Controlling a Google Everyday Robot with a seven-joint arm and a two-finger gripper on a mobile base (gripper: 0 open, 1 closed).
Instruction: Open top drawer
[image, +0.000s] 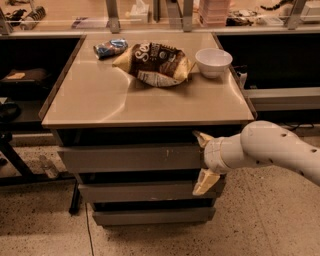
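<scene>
Wide grey handleless top drawer (130, 158) sits just under the beige cabinet top (100, 100). Its front looks about flush with the two narrower fronts below, so I judge it not yet pulled out. My two-finger gripper (202, 160) is at the panel's right end with its fingers spread wide. One pale fingertip (201, 138) sits in the dark gap above the panel, the other below it. With no handle, the panel edge is the only purchase. It doesn't look clamped yet. White bowl (213, 61), crumpled brown snack bag (155, 64) and blue packet (111, 47) lie far back on top, out of the pull path.
</scene>
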